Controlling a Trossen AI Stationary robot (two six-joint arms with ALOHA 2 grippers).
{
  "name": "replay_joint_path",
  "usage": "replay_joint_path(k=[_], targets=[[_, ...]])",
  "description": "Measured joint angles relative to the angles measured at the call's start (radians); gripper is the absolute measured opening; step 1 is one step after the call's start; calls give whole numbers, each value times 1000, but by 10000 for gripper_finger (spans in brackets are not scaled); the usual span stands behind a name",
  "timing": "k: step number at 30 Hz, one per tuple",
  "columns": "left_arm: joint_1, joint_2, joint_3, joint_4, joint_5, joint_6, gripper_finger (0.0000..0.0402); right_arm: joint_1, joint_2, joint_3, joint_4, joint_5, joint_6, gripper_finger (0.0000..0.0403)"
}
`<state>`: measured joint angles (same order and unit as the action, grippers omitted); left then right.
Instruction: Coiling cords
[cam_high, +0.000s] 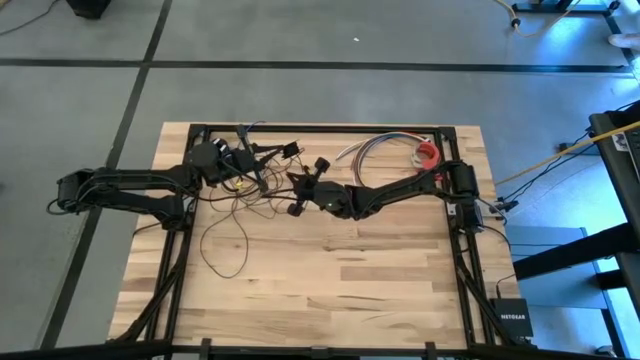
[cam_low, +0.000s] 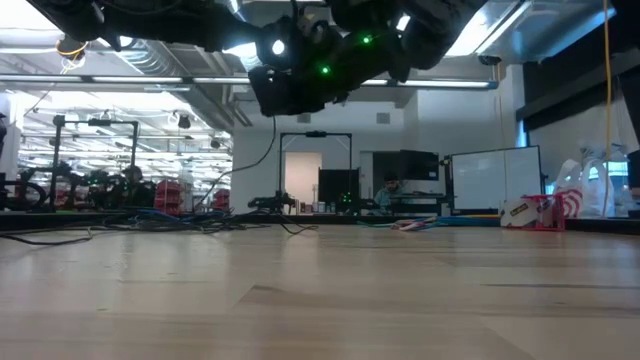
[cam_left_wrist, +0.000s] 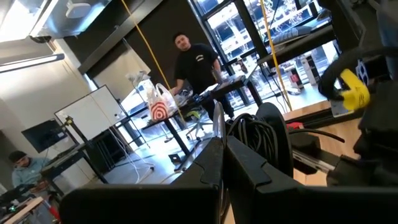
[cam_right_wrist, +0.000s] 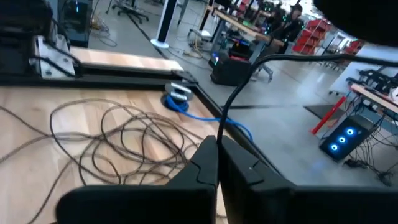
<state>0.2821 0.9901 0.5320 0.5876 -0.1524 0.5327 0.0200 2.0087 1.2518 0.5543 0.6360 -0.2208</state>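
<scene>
The cords, thin dark wire, lie in loose loops (cam_high: 228, 225) on the wooden table, and the right wrist view shows them spread out (cam_right_wrist: 112, 143). My right gripper (cam_high: 293, 185) hovers above the table's middle, shut on one strand (cam_right_wrist: 225, 118). My left gripper (cam_high: 258, 166) stands just to its left, raised and about level. Its fingers (cam_left_wrist: 221, 152) are shut, and a bundle of dark loops (cam_left_wrist: 252, 134) hangs close beyond them. In the low view a strand (cam_low: 262, 160) hangs from the grippers overhead down to the table. My left gripper is shut with a thin strand (cam_left_wrist: 217, 121) standing up from between its fingertips. Whether the bundle of loops beyond is also in the hold is hidden by the fingers. My right gripper pinches a single strand (cam_right_wrist: 222, 127) of the cords between its two fingertips, coming about level. The strand rises from the fingers and bends away (cam_right_wrist: 280, 59), clear of the table.
A short bundle of multicoloured wires (cam_high: 375, 148) and a red object (cam_high: 428, 152) lie at the far right. A blue cable (cam_right_wrist: 186, 106) lies near the black table frame (cam_high: 320, 128). Bare wood (cam_high: 350, 280) fills the near half. People stand beyond the table.
</scene>
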Motion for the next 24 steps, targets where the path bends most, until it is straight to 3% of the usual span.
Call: replay_joint_path(k=[5,9,13,17,24], targets=[[0,0,0,5,1,-25,1,0,0,0,33,-4,-13,11],[0,0,0,24,73,-117,1,-2,0,0,46,-12,-26,5],[-1,0,1,40,166,-190,1,-1,0,0,39,40,-61,8],[0,-2,1,49,182,-222,1,-1,0,0,42,88,-101,4],[0,1,1,60,179,-225,1,0,0,0,197,-3,-101,6]])
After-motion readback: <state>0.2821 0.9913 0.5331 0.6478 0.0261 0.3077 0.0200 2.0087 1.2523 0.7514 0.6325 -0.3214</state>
